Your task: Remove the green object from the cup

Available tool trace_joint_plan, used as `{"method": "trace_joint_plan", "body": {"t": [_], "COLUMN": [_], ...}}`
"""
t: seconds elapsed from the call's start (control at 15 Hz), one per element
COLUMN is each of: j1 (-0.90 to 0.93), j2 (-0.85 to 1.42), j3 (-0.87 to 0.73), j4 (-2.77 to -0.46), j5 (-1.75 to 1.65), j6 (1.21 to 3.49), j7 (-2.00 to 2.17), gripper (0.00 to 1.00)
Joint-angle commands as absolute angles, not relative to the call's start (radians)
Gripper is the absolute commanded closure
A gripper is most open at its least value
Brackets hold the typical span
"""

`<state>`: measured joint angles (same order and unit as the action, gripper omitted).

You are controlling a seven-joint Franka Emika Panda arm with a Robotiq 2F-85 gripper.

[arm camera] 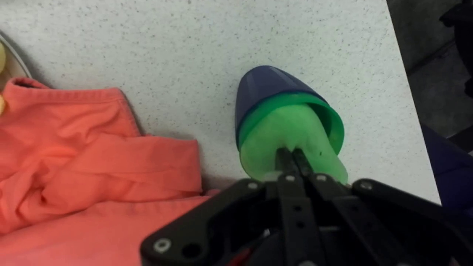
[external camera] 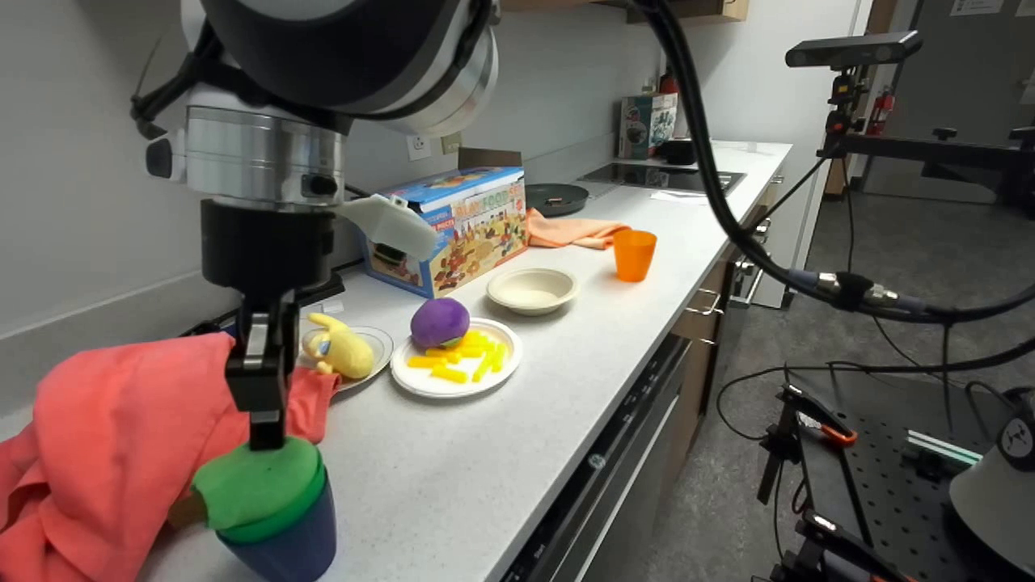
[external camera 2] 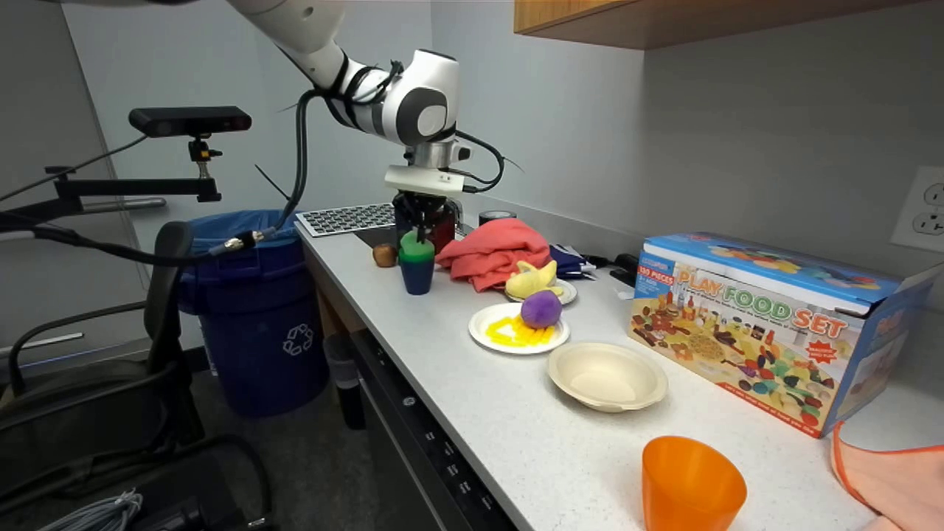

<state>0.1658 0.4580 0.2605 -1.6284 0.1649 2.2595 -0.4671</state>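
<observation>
Along grey wall (external camera 2: pixel 723 133) and speckled white tabletop (arm camera: pixel 155 74), pinches the green object (arm camera: pixel 292 122) with the claw (arm camera: pixel 291 150) nearly closed, in the mouth of the cup (external camera: pixel 279 537) and partly overhanging its rim. Hemmed on the wall side by coral cloth (external camera: pixel 137 428); with room toward the front edge (arm camera: pixel 409 99) and the white plate (external camera: pixel 433 391).

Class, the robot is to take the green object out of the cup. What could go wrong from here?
The gripper seems to pinch only the top of the green object, which might slip. The green object overhangs the rim of the cup, so lifting could tip the cup. The counter ends nearby, so if dropped, the green object might roll off.
</observation>
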Motion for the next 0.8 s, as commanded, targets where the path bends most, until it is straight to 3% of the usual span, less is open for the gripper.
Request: {"method": "trace_joint_plan", "body": {"t": [0.0,0.27,0.73], "j1": [0.157,0.15,0.142], "j2": [0.484,0.5,0.509], "j3": [0.275,0.293,0.312], "j4": [-1.605,-1.611,-1.611], "j5": [0.179,0.226,0.239], "j6": [2.331,2.451,2.457], "j7": [-0.462,-0.441,-0.455], "gripper": [1.0,1.0,1.0]}}
